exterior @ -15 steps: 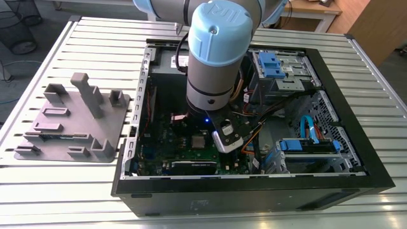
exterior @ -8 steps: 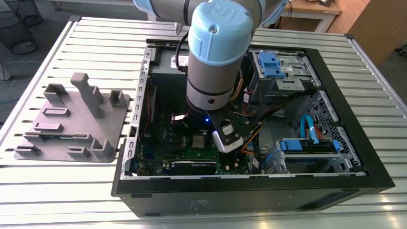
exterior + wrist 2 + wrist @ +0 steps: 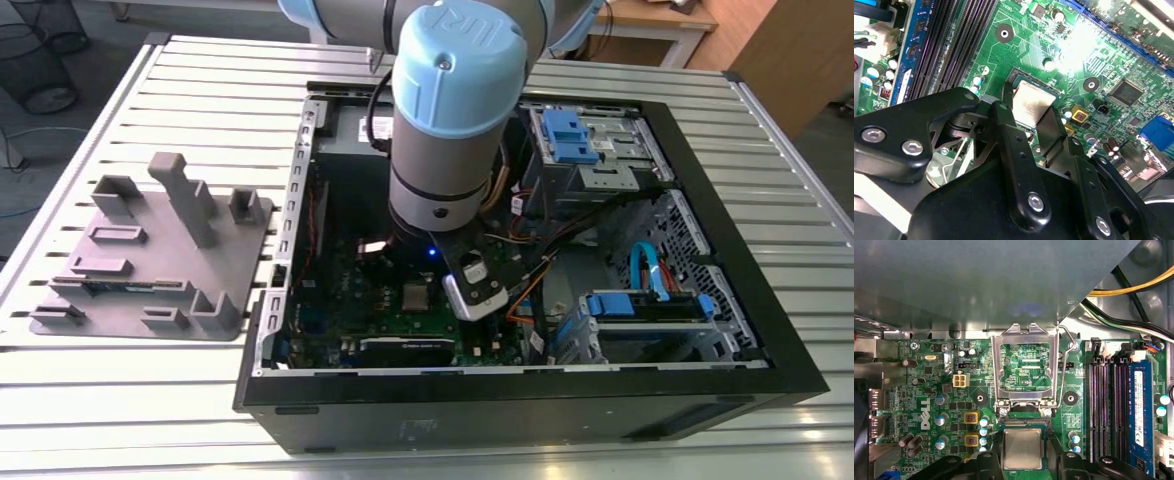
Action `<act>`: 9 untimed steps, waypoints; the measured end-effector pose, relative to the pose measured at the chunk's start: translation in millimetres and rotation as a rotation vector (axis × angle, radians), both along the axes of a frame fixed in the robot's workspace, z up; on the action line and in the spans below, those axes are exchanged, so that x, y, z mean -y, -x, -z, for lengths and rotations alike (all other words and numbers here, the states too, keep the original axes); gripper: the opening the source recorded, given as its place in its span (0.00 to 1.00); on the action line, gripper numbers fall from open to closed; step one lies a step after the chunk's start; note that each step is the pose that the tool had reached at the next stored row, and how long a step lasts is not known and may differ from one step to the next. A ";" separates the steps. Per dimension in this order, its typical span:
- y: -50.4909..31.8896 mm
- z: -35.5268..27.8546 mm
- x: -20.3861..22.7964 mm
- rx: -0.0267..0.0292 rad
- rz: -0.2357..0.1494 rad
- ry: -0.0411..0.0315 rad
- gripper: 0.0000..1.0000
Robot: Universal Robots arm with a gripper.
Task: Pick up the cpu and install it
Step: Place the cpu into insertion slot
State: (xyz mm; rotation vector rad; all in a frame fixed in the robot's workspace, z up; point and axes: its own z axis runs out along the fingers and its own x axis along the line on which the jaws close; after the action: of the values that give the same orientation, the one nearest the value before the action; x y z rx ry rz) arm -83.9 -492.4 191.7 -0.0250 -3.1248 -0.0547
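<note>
The cpu [image 3: 1023, 449], a flat silver square with a thin pale rim, lies level in the motherboard socket just below the raised metal socket frame [image 3: 1025, 365]. My gripper [image 3: 1023, 456] straddles it, with one black finger pressed against each side edge, so it is shut on the chip. The second wrist view shows the same cpu [image 3: 1031, 104] between the two black fingers [image 3: 1006, 125] of the gripper [image 3: 1029, 117]. In the exterior view the arm reaches down into the open computer case [image 3: 747, 250], and the cpu [image 3: 418, 296] shows as a small silver square on the green board.
A grey plastic holder tray [image 3: 147, 260] stands on the slatted table at the exterior view's left. Memory slots [image 3: 1104, 410] and a blue memory stick [image 3: 1136, 405] run beside the socket. Cables [image 3: 1134, 290] and blue drive bays [image 3: 577, 135] crowd the case's other side.
</note>
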 end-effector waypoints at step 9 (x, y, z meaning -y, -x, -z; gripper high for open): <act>0.2 -0.1 0.0 -0.0002 0.000 0.0003 0.38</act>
State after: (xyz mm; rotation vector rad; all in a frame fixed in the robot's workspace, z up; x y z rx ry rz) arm -84.1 -492.4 191.8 -0.0253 -3.1246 -0.0543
